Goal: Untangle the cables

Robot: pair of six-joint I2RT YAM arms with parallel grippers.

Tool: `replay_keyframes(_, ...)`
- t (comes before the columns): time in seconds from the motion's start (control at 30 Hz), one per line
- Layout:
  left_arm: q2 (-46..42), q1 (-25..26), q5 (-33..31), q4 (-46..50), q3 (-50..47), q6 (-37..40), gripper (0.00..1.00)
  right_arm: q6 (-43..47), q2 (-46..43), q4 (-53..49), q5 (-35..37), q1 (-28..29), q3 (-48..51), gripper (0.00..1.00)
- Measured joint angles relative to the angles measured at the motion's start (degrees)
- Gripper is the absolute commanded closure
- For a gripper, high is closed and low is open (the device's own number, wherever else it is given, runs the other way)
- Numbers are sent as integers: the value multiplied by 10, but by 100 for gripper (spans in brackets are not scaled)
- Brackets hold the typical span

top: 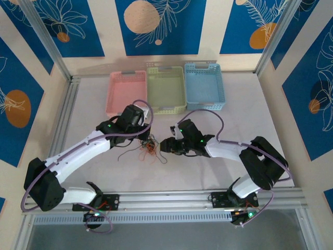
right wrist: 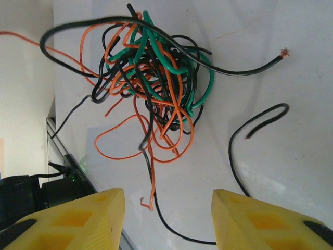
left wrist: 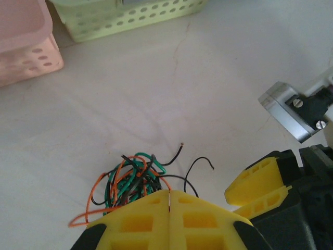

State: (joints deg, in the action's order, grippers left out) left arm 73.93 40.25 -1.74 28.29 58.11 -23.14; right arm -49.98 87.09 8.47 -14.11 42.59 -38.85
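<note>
Yellow-fingered right gripper (right wrist: 166, 192) stands with its jaws apart and empty. The cables (right wrist: 156, 78) lie just ahead of its tips as one orange, green and black knot, with a black strand loose beside it. The left gripper (left wrist: 169, 200) is pressed together at the knot's near edge; whether a strand is pinched cannot be told. The task looks barely begun, since no wire lies fully separate. Bare table (top: 171, 177) surrounds both claws, and three baskets (top: 166, 109) stand well beyond them.
</note>
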Motion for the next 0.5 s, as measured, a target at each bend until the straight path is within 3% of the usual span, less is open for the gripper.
replay_keyframes(0.5,-32,0,-20,-40,-32,12,100,21,16,-4,8,69,-10,52)
